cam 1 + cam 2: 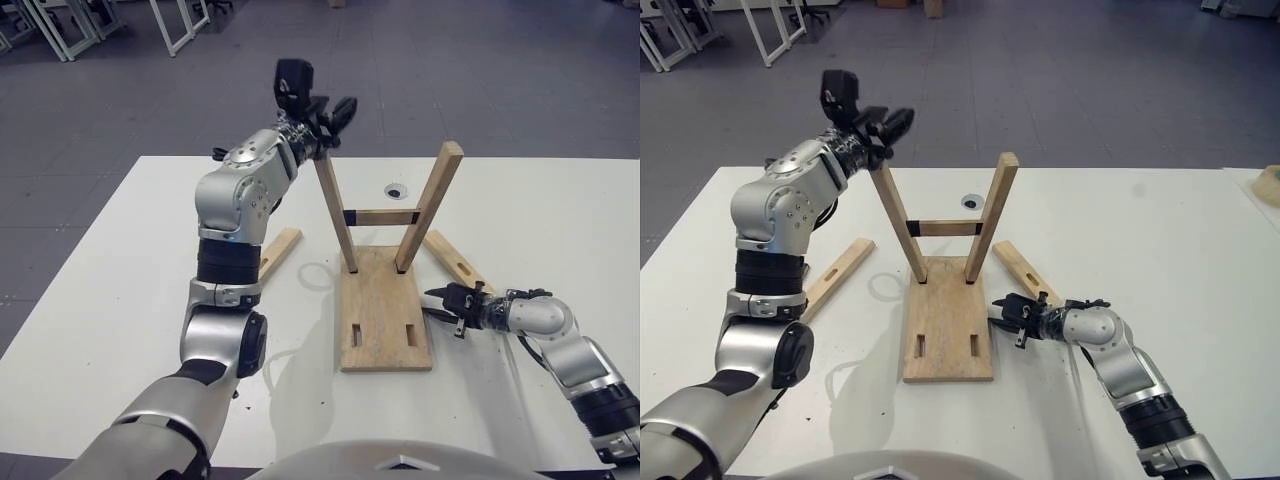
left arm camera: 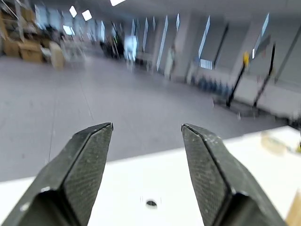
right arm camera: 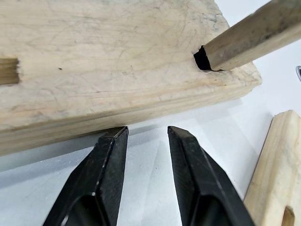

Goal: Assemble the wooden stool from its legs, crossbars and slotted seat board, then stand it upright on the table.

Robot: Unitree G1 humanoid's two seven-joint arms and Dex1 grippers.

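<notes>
Table (image 1: pixel 120 300), white and broad, carries the flat pale wooden slotted seat board (image 1: pixel 385 320), with two upright wooden legs (image 1: pixel 336 215) and a short wooden crossbar (image 1: pixel 385 217) standing in its far slots. A loose slotted wooden leg (image 1: pixel 455 262) lies just right of the board, its long axis running far-left to near-right, just beyond the right gripper (image 1: pixel 435 304). That gripper sits low with its fingers apart, facing the board's edge. The left gripper (image 1: pixel 335 118), likewise spread, is raised by an upright's top, so the right arm is likely nearer.

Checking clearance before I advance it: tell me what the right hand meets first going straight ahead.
Most likely the side edge of the seat board, close ahead of the open right hand, near the slotted-in leg.
</notes>
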